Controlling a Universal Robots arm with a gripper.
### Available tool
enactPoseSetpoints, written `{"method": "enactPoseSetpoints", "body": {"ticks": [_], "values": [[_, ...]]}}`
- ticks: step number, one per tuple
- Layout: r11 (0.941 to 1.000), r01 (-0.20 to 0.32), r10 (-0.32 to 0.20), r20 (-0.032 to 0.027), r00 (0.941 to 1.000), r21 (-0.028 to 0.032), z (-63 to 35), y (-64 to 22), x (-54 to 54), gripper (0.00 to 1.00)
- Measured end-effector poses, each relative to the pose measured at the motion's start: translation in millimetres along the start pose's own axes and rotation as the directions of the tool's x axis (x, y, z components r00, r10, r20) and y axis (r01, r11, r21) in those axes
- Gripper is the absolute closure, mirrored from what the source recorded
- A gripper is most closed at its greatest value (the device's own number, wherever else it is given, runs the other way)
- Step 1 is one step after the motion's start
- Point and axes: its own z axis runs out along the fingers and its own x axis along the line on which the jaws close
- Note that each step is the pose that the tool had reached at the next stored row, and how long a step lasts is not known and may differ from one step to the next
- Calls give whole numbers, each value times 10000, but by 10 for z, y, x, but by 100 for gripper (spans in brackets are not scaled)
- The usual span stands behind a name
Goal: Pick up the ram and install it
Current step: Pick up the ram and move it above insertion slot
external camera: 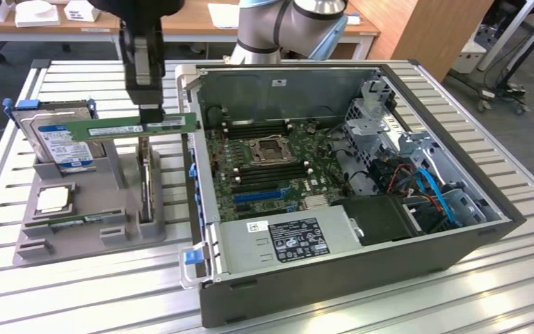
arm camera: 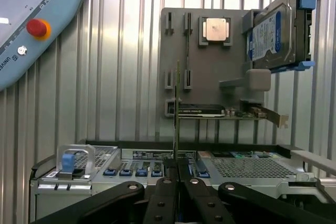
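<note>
The gripper (external camera: pixel 149 118) is pinched tight on the ram (external camera: pixel 109 128), holding it level in the air above the grey rack (external camera: pixel 91 226). In the exterior view it hangs at three o'clock of the hard drive (external camera: pixel 58 142) and nine o'clock of the open computer (external camera: pixel 295 292).
</note>
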Motion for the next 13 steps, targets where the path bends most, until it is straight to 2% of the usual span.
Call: {"method": "enactPoseSetpoints", "body": {"ticks": [13], "values": [[10000,4,-4,-1,10000,0,-15,-348,5,89]]}}
